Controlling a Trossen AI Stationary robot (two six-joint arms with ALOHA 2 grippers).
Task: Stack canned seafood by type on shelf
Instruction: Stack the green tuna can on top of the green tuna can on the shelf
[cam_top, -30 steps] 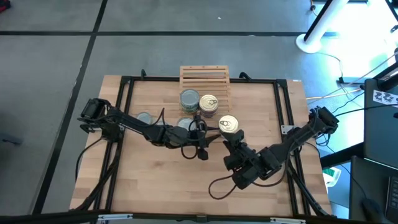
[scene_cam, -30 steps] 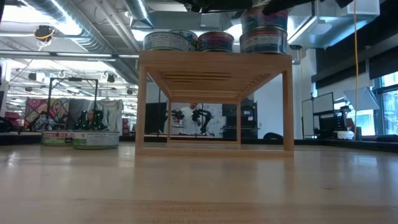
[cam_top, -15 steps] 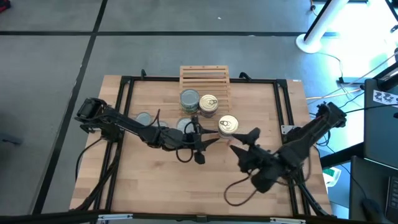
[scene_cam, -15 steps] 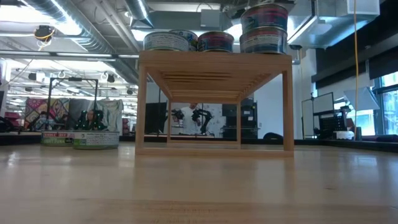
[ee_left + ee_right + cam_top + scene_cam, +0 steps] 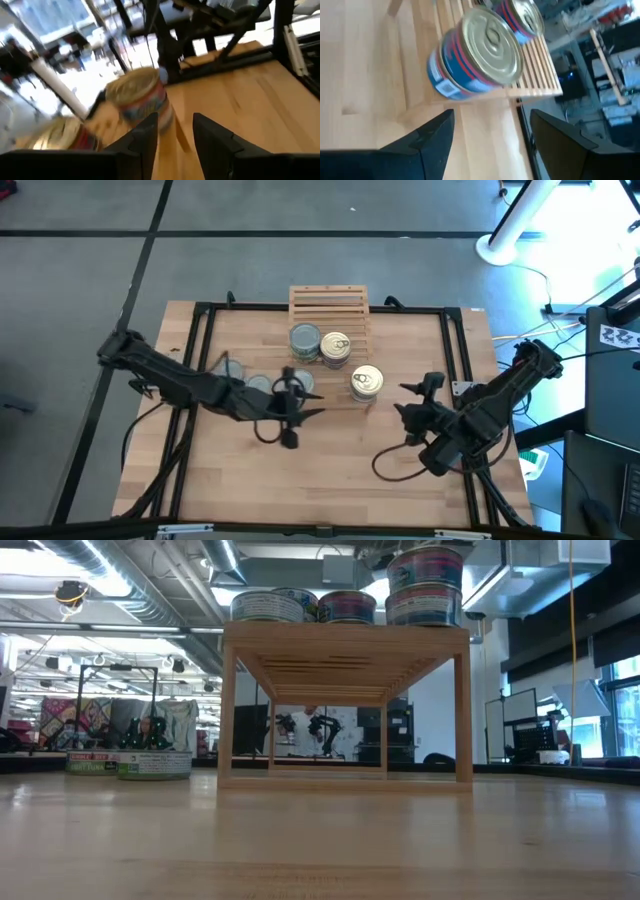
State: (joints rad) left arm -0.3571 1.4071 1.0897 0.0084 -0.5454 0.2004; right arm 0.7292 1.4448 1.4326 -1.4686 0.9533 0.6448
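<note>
The work surface is a smooth light wooden tabletop [image 5: 330, 470] inside a black frame, with grey floor around it and an open workshop behind.

**Tools.**
- My left gripper [image 5: 303, 403] hovers high over the tabletop. Its fingers are apart and hold nothing.
- My right gripper [image 5: 408, 398] is off to the side of the rack. Its fingers are spread wide and also empty.

**Placed so far.** The light wooden slatted rack [image 5: 329, 302] stands ahead of both grippers.
- Just ahead of my right gripper, at the rack's near corner, is a stack of two round flat tins with a shiny golden ring-pull top [image 5: 367, 381]. The low view confirms it is two high.
- Beyond that stack, a single golden-topped tin [image 5: 336, 347] sits alone on the slats.
- Touching or just beside it is one dull grey-blue-topped tin [image 5: 305, 340].

**Remaining.**
- Grey-blue-topped tins [image 5: 260, 384] lie on the tabletop just beside my left gripper and along its arm. I count two, but the arm partly hides them.
- Both of these need lifting onto the grey tins on the rack.
- The lone golden tin should probably join the golden pair.

**Judgement.** The task is over halfway. The golden type is nearly grouped. The grey stack is not yet begun.
</note>
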